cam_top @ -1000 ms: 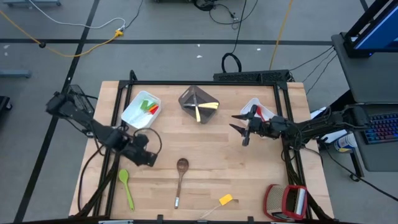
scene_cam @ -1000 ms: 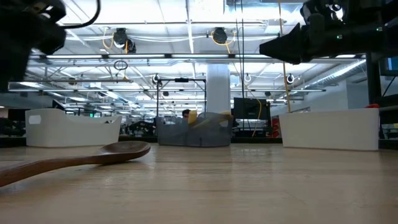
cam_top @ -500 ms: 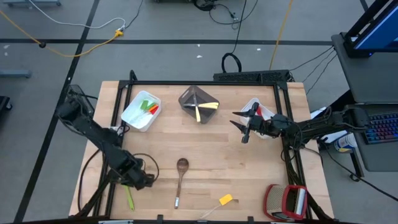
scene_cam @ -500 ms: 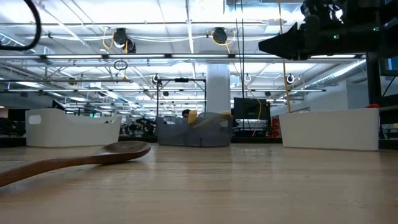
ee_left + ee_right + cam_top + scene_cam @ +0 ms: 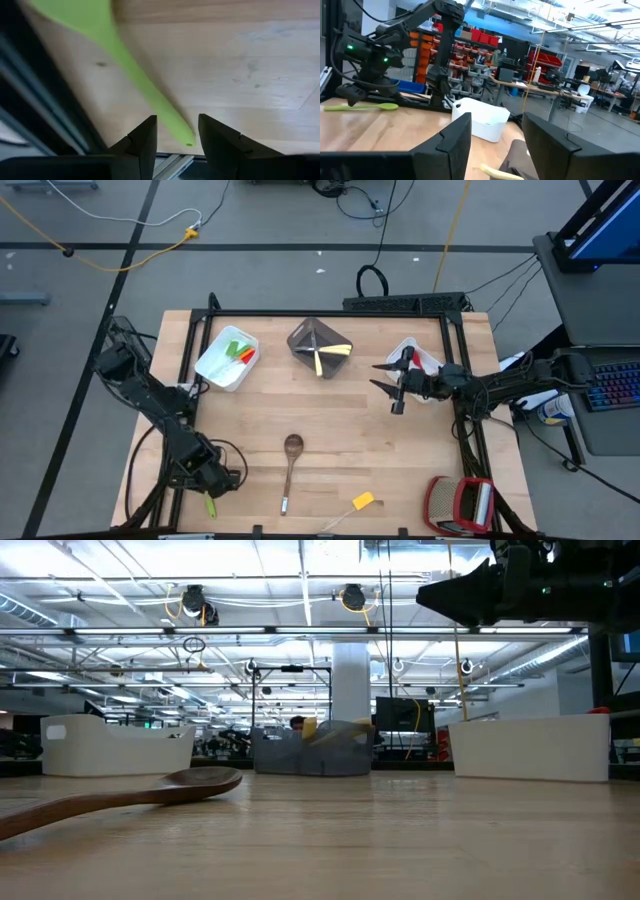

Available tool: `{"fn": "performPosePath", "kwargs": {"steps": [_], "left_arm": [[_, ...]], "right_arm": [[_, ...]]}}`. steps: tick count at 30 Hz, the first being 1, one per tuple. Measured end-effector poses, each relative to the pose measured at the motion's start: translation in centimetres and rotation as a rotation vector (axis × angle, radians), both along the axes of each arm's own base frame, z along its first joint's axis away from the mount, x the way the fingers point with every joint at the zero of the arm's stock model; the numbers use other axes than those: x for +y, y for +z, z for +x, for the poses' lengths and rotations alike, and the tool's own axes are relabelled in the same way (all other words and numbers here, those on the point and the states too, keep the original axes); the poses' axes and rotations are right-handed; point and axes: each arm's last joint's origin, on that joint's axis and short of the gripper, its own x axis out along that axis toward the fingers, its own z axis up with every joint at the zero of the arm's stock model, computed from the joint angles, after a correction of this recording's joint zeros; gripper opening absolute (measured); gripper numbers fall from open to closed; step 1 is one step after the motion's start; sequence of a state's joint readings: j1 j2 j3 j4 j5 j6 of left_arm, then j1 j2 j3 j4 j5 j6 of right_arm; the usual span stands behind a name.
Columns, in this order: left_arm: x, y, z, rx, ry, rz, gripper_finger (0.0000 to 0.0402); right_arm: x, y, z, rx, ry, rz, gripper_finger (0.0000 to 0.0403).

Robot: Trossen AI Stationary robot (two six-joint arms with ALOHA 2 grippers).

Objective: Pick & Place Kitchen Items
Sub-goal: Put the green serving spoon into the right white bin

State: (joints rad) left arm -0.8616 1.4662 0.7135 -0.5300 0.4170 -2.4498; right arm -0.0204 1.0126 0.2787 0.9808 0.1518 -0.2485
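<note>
At the near edge of the table (image 5: 330, 395), 3 utensils are lying loose and waiting to be put away. The left gripper (image 5: 176, 134) is hovering low over the green spatula (image 5: 131, 67) at the near left corner, its jaws released and straddling the tail of the handle without clamping it. That spatula is lying with its long axis running near to far, blade toward the far side, handle end pointing at the near edge. Beside it, near the middle, the wooden spoon (image 5: 290, 467) is resting the same way, bowl far and handle near, tilted only slightly. The small yellow piece (image 5: 362, 501) is sitting to its right, near a red-and-silver object (image 5: 460, 505) at the corner.

Farther back, the sorting looks partly done: the left white bin (image 5: 226, 360) is holding green and red items, and the grey bin (image 5: 319, 348) in the middle is holding yellow and pale ones. The right gripper (image 5: 385, 377) is hanging above the table, just in front of the right white bin (image 5: 414, 364), jaws spread and carrying nothing.

My guess is roughly 3 pieces are left, with the green one next
</note>
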Motion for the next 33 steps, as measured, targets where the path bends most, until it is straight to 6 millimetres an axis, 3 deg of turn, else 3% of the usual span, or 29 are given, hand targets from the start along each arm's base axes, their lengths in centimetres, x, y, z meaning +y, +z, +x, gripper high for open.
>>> {"fn": "performPosePath", "kwargs": {"steps": [5,10,23,33], "left_arm": [[-0.3,-1.6,-0.8,-0.074,-0.018,-0.068,0.0149],[-0.6,-2.0,-1.1,-0.115,-0.035,-0.098,0.0149],[0.8,-2.5,-1.9,-0.230,-0.193,0.145,0.0148],[2.6,-2.6,-1.7,-0.241,-0.264,0.312,0.0064]], "right_arm": [[0.0,-0.1,0.0,0.005,0.000,0.000,0.0169],[0.0,0.0,0.0,0.005,0.000,0.000,0.0169],[0.0,0.1,0.0,-0.007,-0.001,-0.007,0.0169],[0.0,0.1,0.0,-0.006,-0.001,-0.007,0.0169]]}}
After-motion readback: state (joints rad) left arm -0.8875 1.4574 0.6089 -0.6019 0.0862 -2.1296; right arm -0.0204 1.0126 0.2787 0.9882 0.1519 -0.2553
